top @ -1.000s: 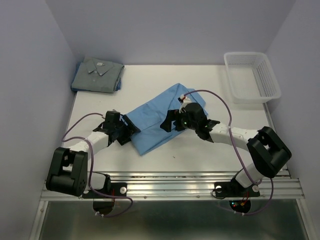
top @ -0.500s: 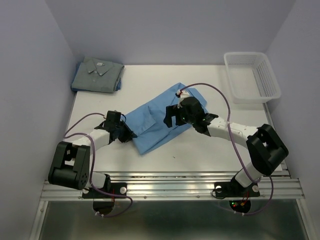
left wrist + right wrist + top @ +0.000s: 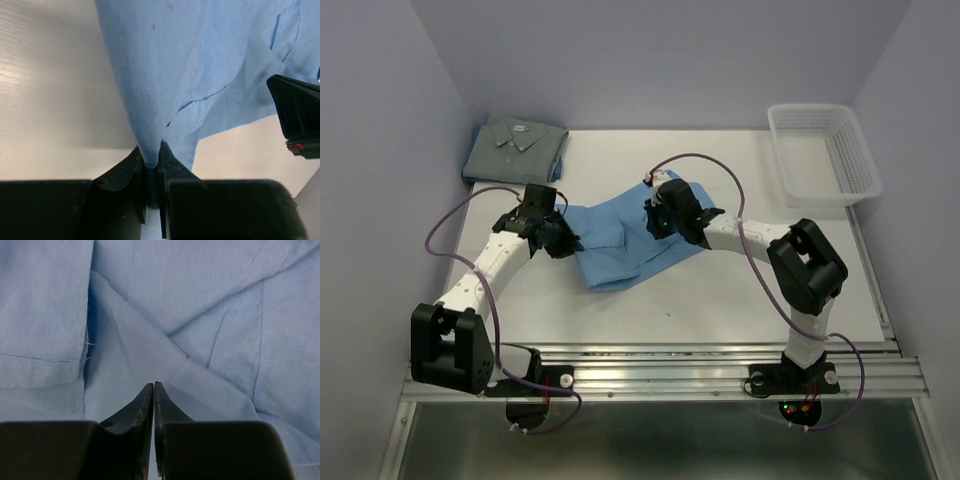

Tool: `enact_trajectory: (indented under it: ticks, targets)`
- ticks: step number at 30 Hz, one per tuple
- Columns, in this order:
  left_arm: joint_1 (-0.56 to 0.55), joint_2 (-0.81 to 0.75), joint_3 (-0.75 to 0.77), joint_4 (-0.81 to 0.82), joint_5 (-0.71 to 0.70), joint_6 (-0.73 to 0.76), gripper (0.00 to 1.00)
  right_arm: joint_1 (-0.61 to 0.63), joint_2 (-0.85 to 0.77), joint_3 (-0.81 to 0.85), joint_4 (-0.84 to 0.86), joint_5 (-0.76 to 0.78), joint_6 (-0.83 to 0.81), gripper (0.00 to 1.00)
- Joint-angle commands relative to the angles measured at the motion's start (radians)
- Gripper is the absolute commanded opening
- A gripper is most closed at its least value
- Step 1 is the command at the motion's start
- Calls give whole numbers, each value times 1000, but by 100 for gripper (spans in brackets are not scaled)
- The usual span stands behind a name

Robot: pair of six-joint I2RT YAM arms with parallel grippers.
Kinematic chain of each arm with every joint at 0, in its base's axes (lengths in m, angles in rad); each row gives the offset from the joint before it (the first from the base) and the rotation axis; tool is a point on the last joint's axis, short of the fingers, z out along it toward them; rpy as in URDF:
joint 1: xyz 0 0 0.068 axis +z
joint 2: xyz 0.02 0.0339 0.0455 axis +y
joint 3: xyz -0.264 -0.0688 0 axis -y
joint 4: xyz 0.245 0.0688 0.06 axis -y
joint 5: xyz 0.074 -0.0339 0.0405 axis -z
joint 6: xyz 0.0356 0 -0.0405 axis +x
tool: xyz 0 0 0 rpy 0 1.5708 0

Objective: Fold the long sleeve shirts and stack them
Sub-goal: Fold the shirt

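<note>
A light sky-blue long sleeve shirt [image 3: 620,245] lies crumpled and partly folded at the middle of the white table [image 3: 750,290]. My left gripper [image 3: 565,240] is at the shirt's left edge. In the left wrist view it [image 3: 151,152] is shut on a pinched ridge of the blue cloth [image 3: 200,60], which is lifted off the table. My right gripper [image 3: 655,218] is over the shirt's upper right part. Its jaws [image 3: 153,385] are pressed together with their tips above the blue fabric [image 3: 200,290], holding nothing. A grey-blue shirt [image 3: 515,150] lies folded at the far left corner.
A white mesh basket [image 3: 810,108] stands at the far right corner of the table. Purple-grey walls close in the back and both sides. The right arm's black body [image 3: 300,115] shows at the right edge of the left wrist view.
Both grippers closed, the left one on the light blue shirt, and moved toward the back. The shirt's left edge has been lifted off the table.
</note>
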Motion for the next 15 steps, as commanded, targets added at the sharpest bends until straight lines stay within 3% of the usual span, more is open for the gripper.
enact_trajectory:
  ticks: [1,15]
  targets:
    - [-15,-8,117,-140,-43,45,0,20,61,82,19,-85,-23,9]
    - [-109,171,414,-187,-35,100,0,127,303,280,-7,-66,-15,6]
